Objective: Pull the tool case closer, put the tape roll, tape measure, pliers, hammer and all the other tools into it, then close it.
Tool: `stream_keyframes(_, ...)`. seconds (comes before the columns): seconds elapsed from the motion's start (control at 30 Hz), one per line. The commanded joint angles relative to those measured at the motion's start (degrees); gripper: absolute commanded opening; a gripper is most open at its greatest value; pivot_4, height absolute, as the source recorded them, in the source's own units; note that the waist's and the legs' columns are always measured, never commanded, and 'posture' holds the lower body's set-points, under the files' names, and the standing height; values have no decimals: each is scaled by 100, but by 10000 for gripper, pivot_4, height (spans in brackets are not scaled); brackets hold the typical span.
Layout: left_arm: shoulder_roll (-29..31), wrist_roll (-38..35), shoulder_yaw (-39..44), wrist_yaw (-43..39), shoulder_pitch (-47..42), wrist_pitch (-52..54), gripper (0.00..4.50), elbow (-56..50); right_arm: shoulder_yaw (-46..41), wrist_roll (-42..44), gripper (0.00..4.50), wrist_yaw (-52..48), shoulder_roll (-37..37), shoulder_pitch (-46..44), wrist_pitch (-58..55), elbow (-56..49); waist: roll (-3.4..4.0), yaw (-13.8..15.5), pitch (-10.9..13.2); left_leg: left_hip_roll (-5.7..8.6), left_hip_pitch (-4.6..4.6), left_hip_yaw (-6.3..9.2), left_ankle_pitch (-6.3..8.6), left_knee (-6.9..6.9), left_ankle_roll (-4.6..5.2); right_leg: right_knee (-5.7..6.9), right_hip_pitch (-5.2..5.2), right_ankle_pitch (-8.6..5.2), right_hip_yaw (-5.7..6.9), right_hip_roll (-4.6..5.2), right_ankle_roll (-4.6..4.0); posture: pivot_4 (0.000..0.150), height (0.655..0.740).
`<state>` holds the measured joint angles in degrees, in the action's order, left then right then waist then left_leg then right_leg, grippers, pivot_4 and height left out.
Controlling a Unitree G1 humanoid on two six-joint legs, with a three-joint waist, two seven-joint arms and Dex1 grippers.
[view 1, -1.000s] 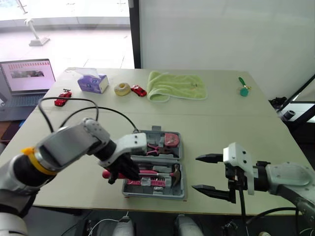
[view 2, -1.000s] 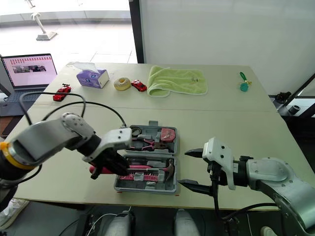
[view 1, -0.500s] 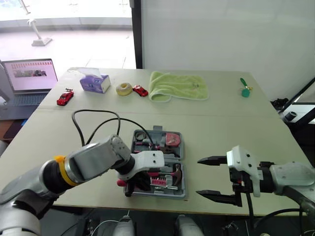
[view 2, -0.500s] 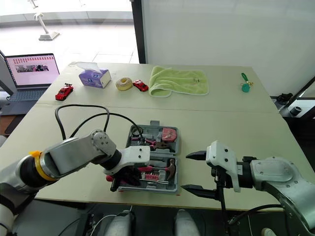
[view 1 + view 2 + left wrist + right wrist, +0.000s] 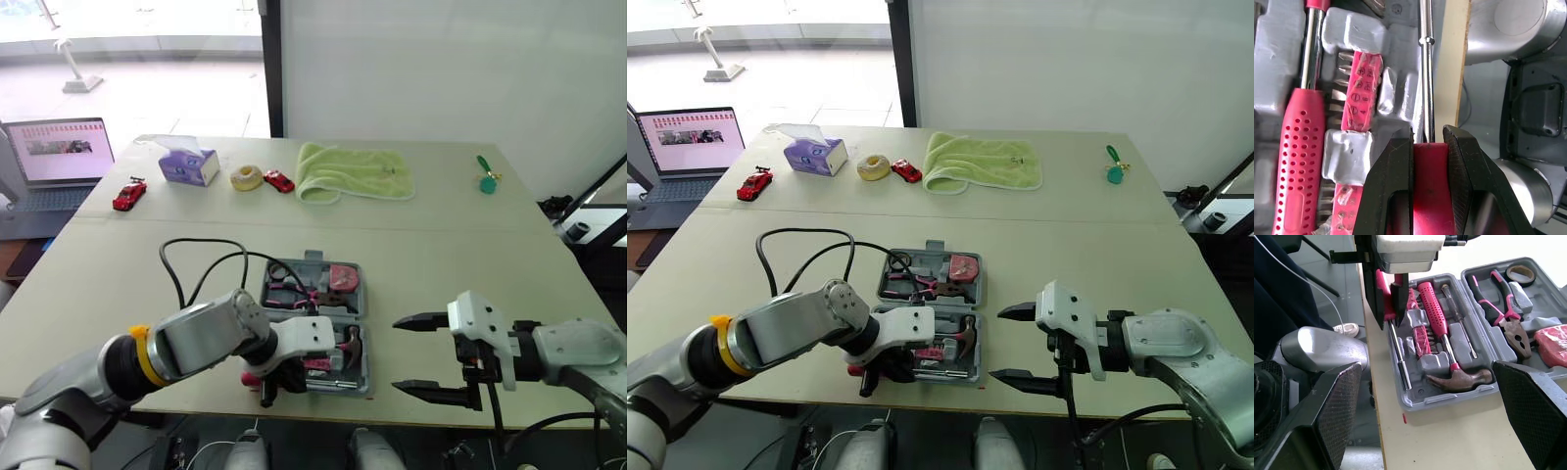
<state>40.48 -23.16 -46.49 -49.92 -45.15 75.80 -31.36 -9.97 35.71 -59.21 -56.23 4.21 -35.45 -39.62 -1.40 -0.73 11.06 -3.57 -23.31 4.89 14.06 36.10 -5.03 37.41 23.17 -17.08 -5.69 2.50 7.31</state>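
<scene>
Eye views: the left gripper [image 5: 271,375] is at the near left corner of the open case [image 5: 312,259], fingers pinched on a red-handled screwdriver [image 5: 257,376]. The right gripper [image 5: 396,354] hangs just right of the case, jaws spread wide, holding and touching nothing. The case lies near the front edge of a pale table [image 5: 470,245]. Well behind it are a green towel [image 5: 355,171], a tissue box [image 5: 186,164] and two red toy cars [image 5: 126,193]. A laptop [image 5: 61,152] stands off the table's left side, before a bright window.

Left wrist view: both black fingers [image 5: 1393,186] press the screwdriver's handle. Its steel shaft runs along the case's near wall, beside a strip of bits [image 5: 1359,93] and the hammer [image 5: 1295,161].

Right wrist view: this shows the far half of the case, with pliers [image 5: 1503,308], tape roll [image 5: 1520,272] and red tape measure [image 5: 1552,345] seated in it. The hammer head rests at the case's right end.
</scene>
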Motion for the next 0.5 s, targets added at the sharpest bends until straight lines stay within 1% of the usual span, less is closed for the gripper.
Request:
stream_keyframes(0.03, -176, 95, -102, 144, 36, -136, 3995, 45, -127, 102, 45000, 61, -80, 44, -66, -260, 0, 1, 0, 0, 0, 0, 0, 1, 0, 0, -1, 0, 0, 0, 0, 1500, 7400)
stream_keyframes(0.27, -297, 261, -273, 201, -29, -363, 3995, 317, -200, 198, 45000, 148, -56, 158, -200, -417, 1, 0, -1, 0, 1, 0, 0, 2, 1, 1, -3, 0, 0, 0, 1, 1500, 7400)
stream_keyframes(0.37, -62, 384, -349, 77, -124, -534, 3995, 376, -198, 226, 45000, 195, -39, 178, -218, -451, 1, -2, -1, 0, 2, 0, 0, 3, 1, 2, -3, 1, 0, 0, 1, 1500, 7400)
stream_keyframes(0.5, 32, 408, -342, -30, -177, -590, 3995, 375, -174, 194, 45000, 208, -28, 228, -191, -448, 3, 1, -2, 0, 2, 0, 0, 3, 0, 4, -3, 1, 0, 0, 3, 1500, 7400)
